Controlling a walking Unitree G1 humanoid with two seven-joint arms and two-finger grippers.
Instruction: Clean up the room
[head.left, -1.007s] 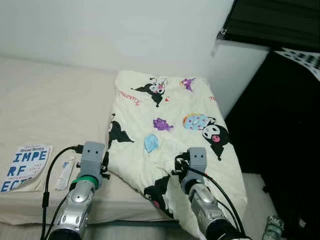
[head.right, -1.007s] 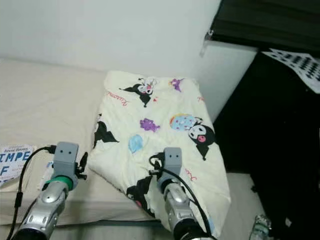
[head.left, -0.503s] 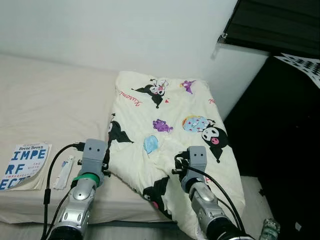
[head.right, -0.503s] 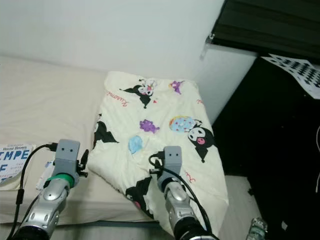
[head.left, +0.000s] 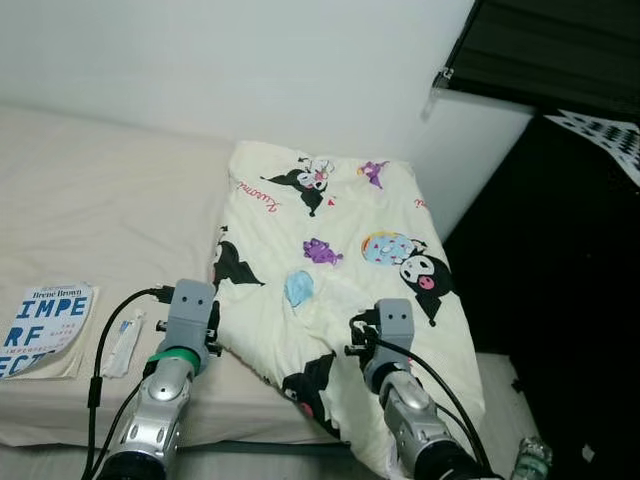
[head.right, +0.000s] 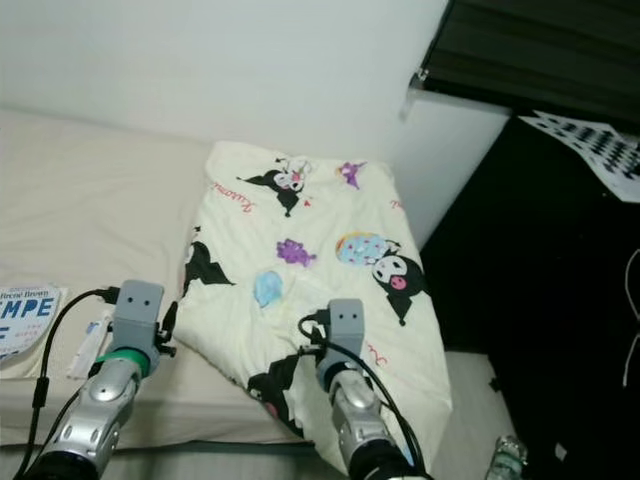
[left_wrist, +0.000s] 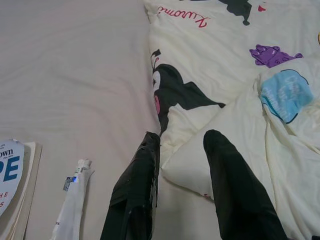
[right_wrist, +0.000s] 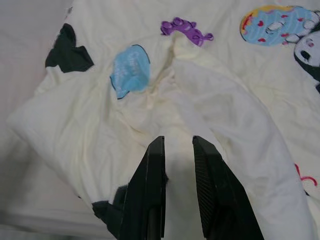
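Observation:
A cream blanket (head.left: 330, 230) printed with cartoon figures lies crumpled on the right end of the bed (head.left: 100, 210), and its front edge hangs over the bed's side. My left gripper (left_wrist: 182, 137) is open low over the blanket's folded left corner (left_wrist: 190, 160), one finger on each side of it. My right gripper (right_wrist: 177, 142) is open by a narrow gap just above the blanket's rumpled middle (right_wrist: 200, 95), holding nothing. In the eye views both arms reach forward, the left wrist (head.left: 192, 305) at the blanket's left edge and the right wrist (head.left: 392, 322) over its front part.
A white tube (head.left: 122, 345) and a book with blue letters (head.left: 45, 330) lie on the mattress left of my left arm. Dark furniture (head.left: 560, 300) stands close on the right. A bottle (head.left: 530, 462) stands on the floor beside it. A white wall (head.left: 250, 60) backs the bed.
The whole picture has drifted a little as the camera moved. Both grippers stay at about the same spots over the blanket, which lies as before.

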